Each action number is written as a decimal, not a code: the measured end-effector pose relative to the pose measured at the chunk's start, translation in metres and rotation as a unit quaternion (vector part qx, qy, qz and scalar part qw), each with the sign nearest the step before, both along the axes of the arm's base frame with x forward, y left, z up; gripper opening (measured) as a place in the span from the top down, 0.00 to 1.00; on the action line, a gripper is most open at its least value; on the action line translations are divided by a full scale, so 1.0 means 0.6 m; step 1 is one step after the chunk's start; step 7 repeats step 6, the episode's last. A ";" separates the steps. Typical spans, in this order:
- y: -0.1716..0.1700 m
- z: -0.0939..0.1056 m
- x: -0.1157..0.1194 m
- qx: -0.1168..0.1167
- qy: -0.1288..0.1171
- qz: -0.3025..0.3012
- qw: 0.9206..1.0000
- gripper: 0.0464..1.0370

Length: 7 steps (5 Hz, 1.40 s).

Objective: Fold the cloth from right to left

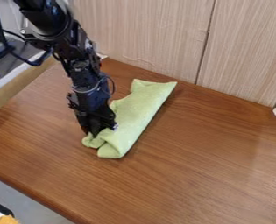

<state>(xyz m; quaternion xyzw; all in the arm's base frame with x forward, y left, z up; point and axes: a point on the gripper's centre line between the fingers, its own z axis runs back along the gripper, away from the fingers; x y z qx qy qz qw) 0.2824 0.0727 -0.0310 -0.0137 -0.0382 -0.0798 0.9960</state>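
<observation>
The gripper (94, 133) points down at the lower left end of the green cloth (141, 113), left of the table's middle. Its tip is against the bunched cloth there, and whether it holds any of it cannot be told. The cloth lies as a long, narrow folded strip, slanting from the upper right to the lower left. Its right edge is fairly straight, while the left side is uneven and partly hidden behind the gripper.
The brown wooden table (210, 162) has its front edge at the lower left. A pale wood-grain panel (157, 35) stands along the back. A light raised border (17, 85) runs along the left, with dark cables above it.
</observation>
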 end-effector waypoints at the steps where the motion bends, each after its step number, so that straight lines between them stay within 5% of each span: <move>1: -0.002 0.000 -0.002 0.004 0.010 0.000 1.000 0.26; 2: -0.013 0.009 -0.002 0.006 0.014 -0.005 1.000 0.05; 6: -0.022 0.122 0.019 0.027 -0.055 -0.014 0.998 0.04; 7: -0.022 0.122 0.019 0.027 -0.055 -0.014 0.998 0.04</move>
